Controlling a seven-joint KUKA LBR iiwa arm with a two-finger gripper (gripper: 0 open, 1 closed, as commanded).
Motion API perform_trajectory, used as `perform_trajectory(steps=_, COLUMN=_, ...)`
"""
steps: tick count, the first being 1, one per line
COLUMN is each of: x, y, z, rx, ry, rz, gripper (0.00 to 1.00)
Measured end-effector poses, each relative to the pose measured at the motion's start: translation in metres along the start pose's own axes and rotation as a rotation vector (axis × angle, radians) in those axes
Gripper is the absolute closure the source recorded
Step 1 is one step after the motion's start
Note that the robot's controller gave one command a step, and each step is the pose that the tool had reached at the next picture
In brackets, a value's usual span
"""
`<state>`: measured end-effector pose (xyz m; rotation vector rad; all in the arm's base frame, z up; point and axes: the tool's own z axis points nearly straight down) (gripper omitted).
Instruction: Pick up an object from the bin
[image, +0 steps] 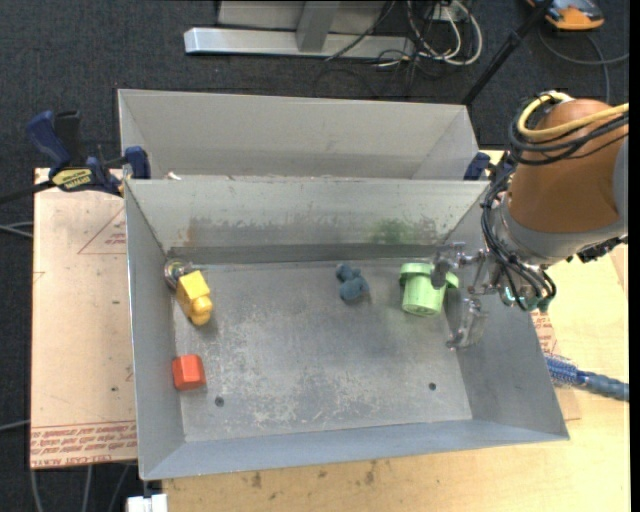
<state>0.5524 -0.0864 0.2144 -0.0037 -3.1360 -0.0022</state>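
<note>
My gripper (465, 320) hangs low at the right side of the bin, close to the right wall. Just to its left, near the back wall, lies a light green cylinder (420, 290) on its side, right at the gripper. Further left along the back of the floor sits a small blue-grey lump (350, 285).
A yellow toy with a metal end (194, 296) lies at the back left corner. A small red block (187, 372) rests near the left wall. The arm with its orange cover and cables reaches in over the right rim.
</note>
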Motion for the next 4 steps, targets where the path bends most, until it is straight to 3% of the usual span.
perform_trajectory(steps=1, x=-0.069, y=-0.013, z=0.069, rx=0.0, ry=-0.006, rz=0.294, gripper=0.0)
perform_trajectory(steps=2, x=-0.079, y=-0.028, z=0.148, rx=0.0, ry=-0.005, rz=0.269, gripper=0.0)
perform_trajectory(steps=3, x=-0.082, y=-0.028, z=0.141, rx=0.001, ry=-0.014, rz=0.266, gripper=1.0)
perform_trajectory(steps=4, x=-0.08, y=-0.028, z=0.001, rx=0.002, ry=-0.018, rz=0.155, gripper=1.0)
